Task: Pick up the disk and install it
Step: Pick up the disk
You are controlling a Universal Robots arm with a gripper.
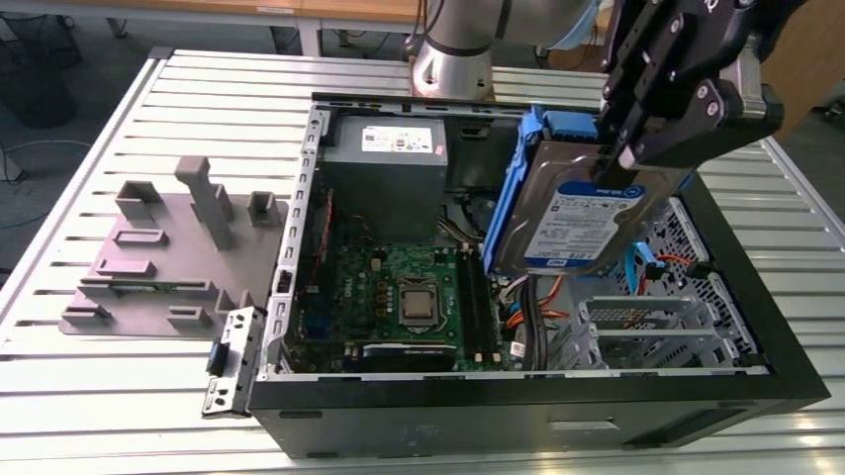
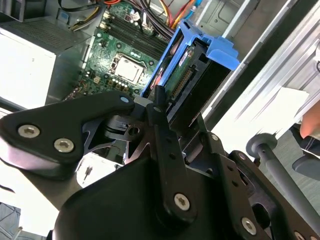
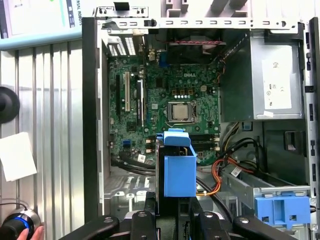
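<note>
The disk (image 1: pixel 581 218), a silver-grey drive with a white-and-blue label and a blue rail frame (image 1: pixel 565 129), hangs on edge above the open computer case (image 1: pixel 528 416). It is over the cables between the motherboard and the drive bay. My gripper (image 1: pixel 628 158) is shut on the disk's upper edge from above. In the second wrist view the black fingers (image 2: pixel 159 107) clamp the disk (image 2: pixel 195 75) at its connector end. In the first wrist view the blue frame (image 3: pixel 179 167) stands out in front of the gripper (image 3: pixel 172 212).
Inside the case lie the motherboard (image 1: pixel 396 287), the grey power-supply box (image 1: pixel 390 143), loose cables (image 1: pixel 528 297) and a metal drive bay (image 1: pixel 660 327) with a blue bracket (image 3: pixel 280 210). A grey moulded holder (image 1: pixel 172 247) stands on the slatted table at the exterior view's left. A hand (image 3: pixel 37 232) shows beside the case.
</note>
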